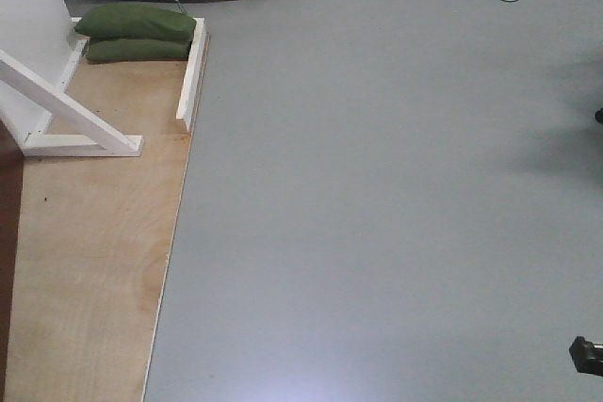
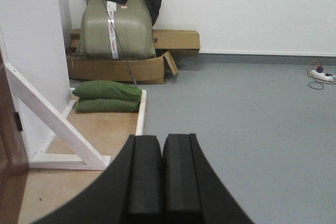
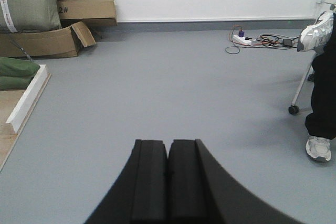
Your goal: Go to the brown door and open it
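Only a thin strip of the brown door (image 1: 8, 251) shows at the far left edge of the front view, standing on the plywood base (image 1: 94, 261). It also shows at the left edge of the left wrist view (image 2: 7, 145), next to the white frame brace (image 2: 52, 124). Its handle and keys are out of view. My left gripper (image 2: 161, 142) is shut and empty, held over the base's right edge. My right gripper (image 3: 168, 145) is shut and empty over the grey floor, well right of the door.
White frame braces (image 1: 71, 110) and two green sandbags (image 1: 137, 33) sit on the plywood base. Cardboard boxes (image 2: 121, 66) with a green sack (image 2: 115, 24) stand by the back wall. A power strip with cables (image 3: 252, 39) and a person's leg (image 3: 319, 114) are at right.
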Controlling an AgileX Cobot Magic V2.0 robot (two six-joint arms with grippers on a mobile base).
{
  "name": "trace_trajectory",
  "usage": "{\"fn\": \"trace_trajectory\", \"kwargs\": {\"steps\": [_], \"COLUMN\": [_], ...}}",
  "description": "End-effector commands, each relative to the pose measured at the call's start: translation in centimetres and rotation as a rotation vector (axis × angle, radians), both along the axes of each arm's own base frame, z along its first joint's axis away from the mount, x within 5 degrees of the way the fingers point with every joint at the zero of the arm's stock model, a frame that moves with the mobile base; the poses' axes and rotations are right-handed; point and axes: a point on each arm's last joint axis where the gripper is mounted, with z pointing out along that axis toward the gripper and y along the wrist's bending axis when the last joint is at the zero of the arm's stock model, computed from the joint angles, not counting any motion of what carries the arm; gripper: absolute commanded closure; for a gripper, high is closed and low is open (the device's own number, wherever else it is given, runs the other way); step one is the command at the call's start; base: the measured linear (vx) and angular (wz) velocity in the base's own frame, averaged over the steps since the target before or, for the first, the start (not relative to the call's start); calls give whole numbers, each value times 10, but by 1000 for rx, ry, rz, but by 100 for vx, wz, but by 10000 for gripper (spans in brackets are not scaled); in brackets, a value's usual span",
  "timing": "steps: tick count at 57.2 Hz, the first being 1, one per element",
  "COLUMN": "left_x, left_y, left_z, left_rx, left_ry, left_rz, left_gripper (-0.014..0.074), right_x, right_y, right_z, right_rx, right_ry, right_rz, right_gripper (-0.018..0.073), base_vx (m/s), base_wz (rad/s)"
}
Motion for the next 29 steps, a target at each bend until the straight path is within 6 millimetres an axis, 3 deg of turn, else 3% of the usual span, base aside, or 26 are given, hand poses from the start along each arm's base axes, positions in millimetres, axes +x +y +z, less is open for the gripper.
{"fn": "trace_trajectory", "kwargs": {"steps": [1, 6, 17, 24, 29], "left_x": [-8, -14, -14, -1, 20], "left_y": [-1, -2, -2, -2, -2], "left_z": [36, 60, 137, 180, 198], "left_rx": [-49, -63, -69, -69, -83], "left_ry": [-108, -114, -200, -227, -235], "left_rz": [-6, -15, -21, -21, -20], "left_gripper": [600, 600, 600, 600, 600], "right_x": [1, 1, 1, 1, 1], "right_y": [-1, -1, -1, -1, -1], "right_z": [6, 6, 6, 6, 6], "right_rx": [-22, -22, -22, -22, -22], "right_ry": [-88, -88, -88, -88, -88], "right_rz": [-6, -6, -6, -6, -6], "right_gripper": [559, 559, 559, 559, 559], "base_vx": [0, 0, 0, 0, 0], "base_wz": [0, 0, 0, 0, 0]}}
